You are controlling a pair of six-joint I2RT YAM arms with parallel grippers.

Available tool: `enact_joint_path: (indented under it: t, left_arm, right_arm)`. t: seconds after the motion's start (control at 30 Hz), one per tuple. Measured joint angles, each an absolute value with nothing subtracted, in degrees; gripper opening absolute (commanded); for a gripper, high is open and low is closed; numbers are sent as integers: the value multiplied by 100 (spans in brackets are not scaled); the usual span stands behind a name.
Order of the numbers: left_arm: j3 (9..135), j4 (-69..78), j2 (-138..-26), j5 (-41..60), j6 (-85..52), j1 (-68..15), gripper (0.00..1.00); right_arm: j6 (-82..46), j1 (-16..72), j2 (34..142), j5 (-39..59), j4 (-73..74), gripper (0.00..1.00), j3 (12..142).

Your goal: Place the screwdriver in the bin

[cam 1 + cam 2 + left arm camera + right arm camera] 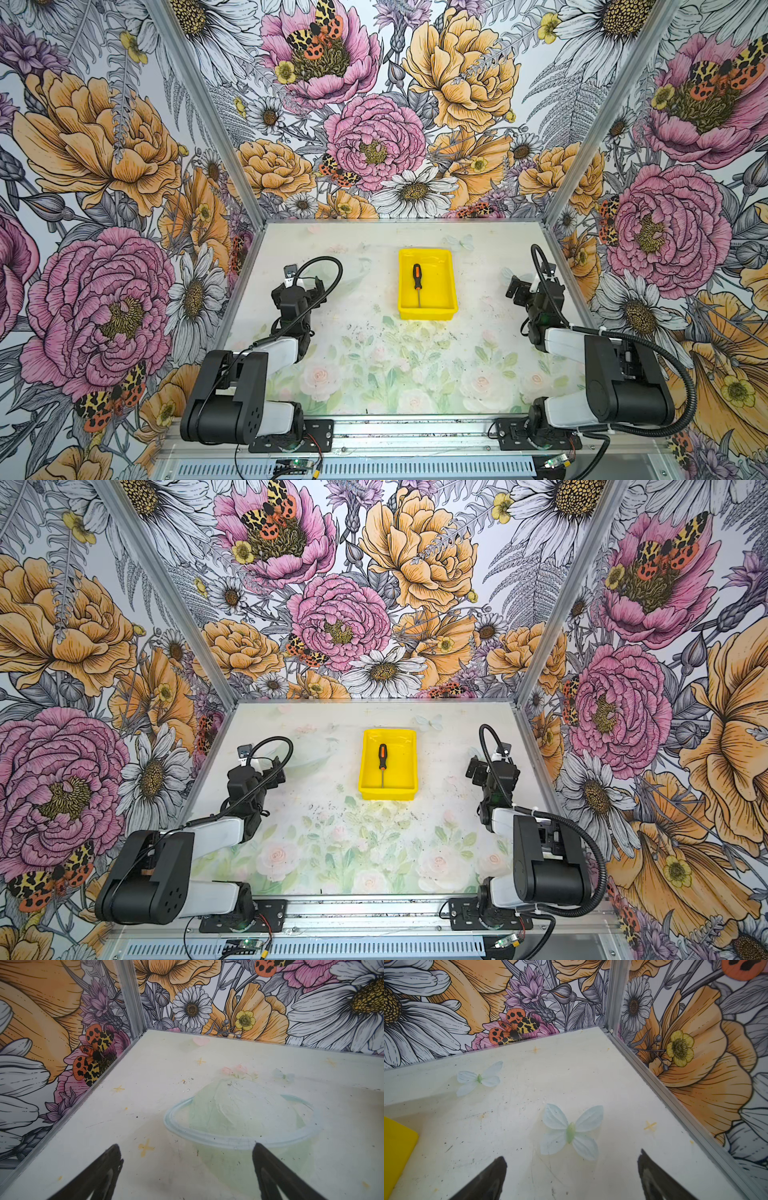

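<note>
In both top views the yellow bin [446, 286] [407, 766] stands on the table, a little beyond its middle. The screwdriver [417, 279] [382, 759] lies inside it, orange-and-black handle toward the back wall, thin shaft toward the front. My left gripper [305, 284] [266, 771] is folded back at the table's left side, well clear of the bin. In the left wrist view it [186, 1147] is open over bare table. My right gripper [517, 291] [478, 773] rests at the right side. In the right wrist view it [571, 1155] is open and empty, with a corner of the bin [396, 1142] at the picture's edge.
Flowered walls on aluminium posts [199, 104] enclose the table on three sides. The table top [374, 353] carries a faded flower print with small dark specks. Both arm bases [291, 434] sit on the front rail.
</note>
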State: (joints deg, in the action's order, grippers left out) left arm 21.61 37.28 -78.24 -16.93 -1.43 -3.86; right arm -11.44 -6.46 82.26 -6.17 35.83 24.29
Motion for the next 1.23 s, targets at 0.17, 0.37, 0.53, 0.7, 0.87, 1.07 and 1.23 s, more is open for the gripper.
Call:
enact_joint_path:
  t: [0.17, 0.37, 0.53, 0.7, 0.87, 1.07, 1.23]
  left_arm:
    - [2176, 4069, -8012, -1566, -12, -316, 99]
    - [2239, 4471, -8689, -1269, 21, -145, 99]
    - [2239, 4733, -8794, -1118, 19, -45, 99]
    - [2233, 4923, -8796, -1103, 19, -51, 99]
    - [2217, 5085, -8801, -1103, 19, -51, 99]
    - [2217, 5179, -8801, -1103, 19, -51, 99]
    - [2217, 5194, -8801, -1100, 19, -51, 99]
  right_arm:
    - [-1100, -646, 8226, -458, 3730, 100, 2427]
    - [-1024, -615, 8232, -290, 3868, 100, 2427]
    - [-733, -344, 8670, -222, 4305, 99, 2414]
    - [-589, -226, 8816, -167, 4442, 100, 2333]
    - [-541, -226, 8816, -167, 4582, 100, 2333]
    - [-521, -226, 8816, -167, 4619, 99, 2333]
    - [-502, -226, 8816, -169, 4619, 99, 2331]
